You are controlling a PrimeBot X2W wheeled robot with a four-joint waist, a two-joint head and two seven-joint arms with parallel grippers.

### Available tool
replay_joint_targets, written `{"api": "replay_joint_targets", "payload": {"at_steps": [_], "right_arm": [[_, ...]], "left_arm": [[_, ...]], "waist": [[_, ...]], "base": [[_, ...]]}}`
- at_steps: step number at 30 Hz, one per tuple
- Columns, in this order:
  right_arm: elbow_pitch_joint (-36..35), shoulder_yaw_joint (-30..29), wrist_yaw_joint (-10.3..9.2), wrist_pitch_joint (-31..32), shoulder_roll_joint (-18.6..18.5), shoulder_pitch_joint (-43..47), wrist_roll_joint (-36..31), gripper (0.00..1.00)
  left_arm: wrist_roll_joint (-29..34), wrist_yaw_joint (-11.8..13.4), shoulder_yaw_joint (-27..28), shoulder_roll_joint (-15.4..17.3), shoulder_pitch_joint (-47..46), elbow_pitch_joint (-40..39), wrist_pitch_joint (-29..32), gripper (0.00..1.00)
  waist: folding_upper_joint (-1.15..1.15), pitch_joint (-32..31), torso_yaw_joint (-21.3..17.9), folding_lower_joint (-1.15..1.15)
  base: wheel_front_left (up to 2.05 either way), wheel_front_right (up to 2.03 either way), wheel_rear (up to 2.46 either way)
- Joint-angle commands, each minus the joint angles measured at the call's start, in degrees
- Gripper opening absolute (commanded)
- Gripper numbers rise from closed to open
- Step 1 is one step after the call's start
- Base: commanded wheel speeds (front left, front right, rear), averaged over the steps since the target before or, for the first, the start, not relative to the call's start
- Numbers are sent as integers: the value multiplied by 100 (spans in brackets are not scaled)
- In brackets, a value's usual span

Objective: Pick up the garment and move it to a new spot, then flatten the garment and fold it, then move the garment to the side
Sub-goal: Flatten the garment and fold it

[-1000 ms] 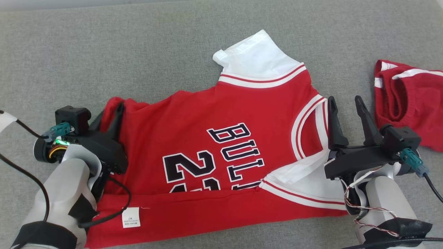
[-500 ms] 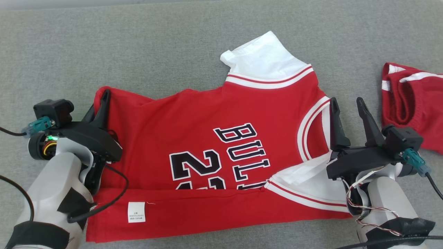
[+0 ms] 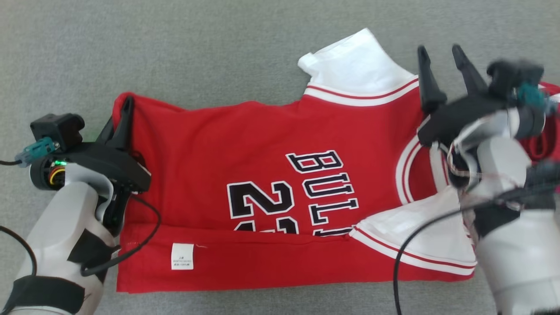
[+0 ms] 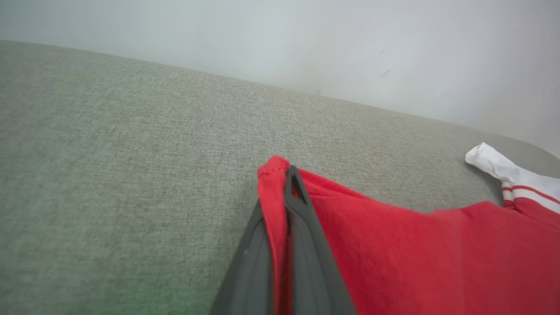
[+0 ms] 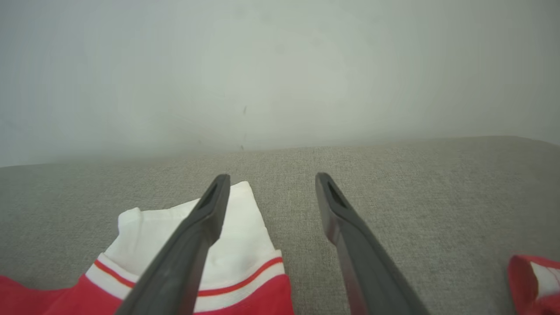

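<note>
Pinching: L pincer (image 3: 125, 114) clamped on Bulls jersey (image 3: 271, 144) corner, red cloth between its fingers.
R pincer (image 3: 438, 54): spread, empty; white sleeve (image 3: 350, 61) under its L finger.
Risk: one-sided pull skews the fold; thin pinch may slip.

Left claw (image 3: 127, 103) clamped shut; right claw (image 3: 439, 49) spread wide.

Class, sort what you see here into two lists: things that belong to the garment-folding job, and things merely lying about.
Belong to the job: red jersey; left pincer, shut on the jersey's corner; right pincer, open and holding nothing.

Lying about: second red garment off to the right; grey fabric surface underneath.
</note>
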Motion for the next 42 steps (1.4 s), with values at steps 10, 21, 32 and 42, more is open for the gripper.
{"api": "replay_joint_targets", "payload": {"at_steps": [10, 21, 32, 42], "right_arm": [[1271, 121, -4, 813, -193, -1334, -24, 100], [2124, 546, -4, 1478, -341, -2282, -45, 100], [2731, 660, -4, 1546, -375, -2585, 27, 100], [3131, 633, -5, 1530, -343, -2714, -50, 0]], "left_arm": [[267, 8, 241, -226, -110, -218, -24, 0], [394, -7, 247, -469, -163, -357, -11, 0], [328, -6, 126, -519, -137, -424, -4, 0], [285, -7, 55, -501, -207, -447, -4, 0]], "waist": [[0, 490, 424, 0], [0, 896, 727, 0], [0, 985, 850, 0], [0, 1035, 863, 0]], "base": [[0, 0, 0], [0, 0, 0], [0, 0, 0], [0, 0, 0]]}}
